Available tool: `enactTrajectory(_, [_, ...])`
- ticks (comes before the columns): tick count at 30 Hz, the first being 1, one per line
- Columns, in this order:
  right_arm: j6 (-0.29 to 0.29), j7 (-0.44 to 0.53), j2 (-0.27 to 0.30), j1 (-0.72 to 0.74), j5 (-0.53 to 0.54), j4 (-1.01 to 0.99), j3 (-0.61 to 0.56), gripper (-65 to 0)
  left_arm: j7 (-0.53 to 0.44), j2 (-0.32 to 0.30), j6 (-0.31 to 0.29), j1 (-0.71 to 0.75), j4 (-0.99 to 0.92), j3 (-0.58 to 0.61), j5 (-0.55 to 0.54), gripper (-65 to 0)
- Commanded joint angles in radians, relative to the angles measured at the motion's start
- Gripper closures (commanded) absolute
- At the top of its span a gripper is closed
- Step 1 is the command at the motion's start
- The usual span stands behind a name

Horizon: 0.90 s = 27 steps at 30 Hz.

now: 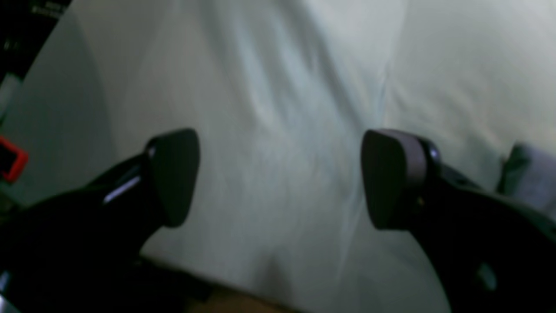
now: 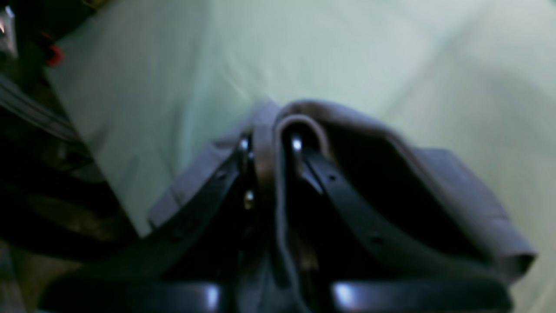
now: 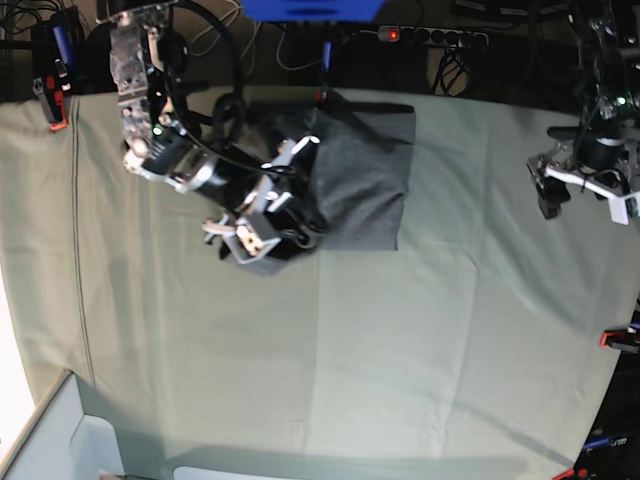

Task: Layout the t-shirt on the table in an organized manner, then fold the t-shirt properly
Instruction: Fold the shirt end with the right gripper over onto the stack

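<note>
Left wrist: left gripper (image 1: 280, 178) jaws stood wide apart, empty, over the creased pale-green table (image 1: 282, 87).
Right wrist: right gripper (image 2: 271, 143) jaws were pinched on a soft grey shirt (image 2: 456, 191) fold.
Base: this view showed the shirt folded into a rough rectangle at the table's far edge, and a red clamp (image 3: 615, 340).

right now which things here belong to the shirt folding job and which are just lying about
Part of the job:
t-shirt, partly folded
table under its green cloth
right gripper, shut on the shirt's edge
left gripper, open above bare cloth

Just lying about:
red clamp on the table edge
power strip behind the table
</note>
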Motion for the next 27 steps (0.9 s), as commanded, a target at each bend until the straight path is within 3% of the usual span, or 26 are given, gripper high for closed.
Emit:
enactTrajectory(1, [0.015,0.015,-0.002,0.024,0.017,-0.005,-0.017,0.0,-0.030,-0.013,-0.001,-0.006,0.017,-0.008,-0.001,-56.7])
enactTrajectory(14, [0.015,0.018,-0.018,0.170,0.017,-0.158,-0.203,0.0,-0.032,-0.013,-0.001,0.015,0.017,-0.010,-0.001,-56.7])
enactTrajectory(27, [0.015,0.018,-0.037,0.228,0.017,-0.284,-0.265,0.0,-0.032,-0.011,-0.002,0.015,0.006,-0.010,-0.001,-56.7])
